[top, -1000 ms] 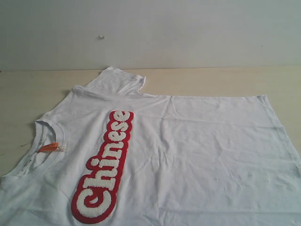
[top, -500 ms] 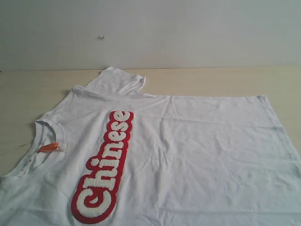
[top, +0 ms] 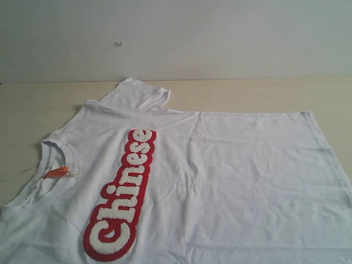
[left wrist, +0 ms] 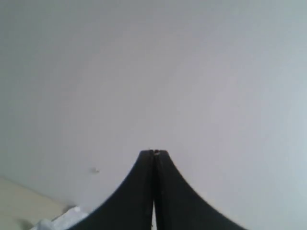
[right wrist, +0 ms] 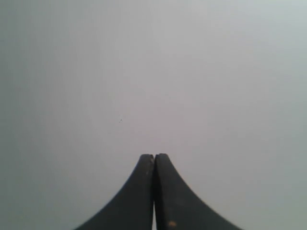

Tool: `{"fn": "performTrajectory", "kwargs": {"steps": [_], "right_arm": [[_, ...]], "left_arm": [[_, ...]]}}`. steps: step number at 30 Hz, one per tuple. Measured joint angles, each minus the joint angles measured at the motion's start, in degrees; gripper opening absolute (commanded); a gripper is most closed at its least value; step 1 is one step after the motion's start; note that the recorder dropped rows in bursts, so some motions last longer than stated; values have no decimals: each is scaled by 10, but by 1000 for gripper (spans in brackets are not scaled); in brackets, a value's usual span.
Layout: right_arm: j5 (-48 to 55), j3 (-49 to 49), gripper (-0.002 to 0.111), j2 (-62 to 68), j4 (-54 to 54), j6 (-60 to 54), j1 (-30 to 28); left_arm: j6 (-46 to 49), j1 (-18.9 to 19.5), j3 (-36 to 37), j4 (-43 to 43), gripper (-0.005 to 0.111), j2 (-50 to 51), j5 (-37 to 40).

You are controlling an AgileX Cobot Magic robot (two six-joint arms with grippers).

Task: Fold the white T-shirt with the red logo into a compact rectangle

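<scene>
Shirt laid out, no fold made yet

Table (top: 247, 93) carries the white T-shirt (top: 236, 176), spread flat with the red logo (top: 124, 195) up and one sleeve (top: 140, 93) toward the far edge. Cloth looks thin, limp and light; pinch at sleeve or hem corners. Left gripper (left wrist: 154, 153) and right gripper (right wrist: 154, 155) are both closed, empty

The pale wooden surface (top: 247, 93) carries the white T-shirt (top: 236, 181), spread flat and lightly wrinkled, red logo (top: 124, 195) facing up, one sleeve (top: 140, 93) sticking out. It lies well apart from my left end effector (left wrist: 153, 153).
</scene>
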Motion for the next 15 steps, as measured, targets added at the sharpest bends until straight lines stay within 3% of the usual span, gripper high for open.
{"fn": "performTrajectory", "kwargs": {"steps": [8, 15], "right_arm": [[9, -71, 0, 68, -37, -8, 0], [77, -132, 0, 130, -89, -8, 0]], "left_arm": [[-2, 0, -96, 94, 0, 53, 11], [-2, -6, -142, 157, 0, 149, 44]]}}
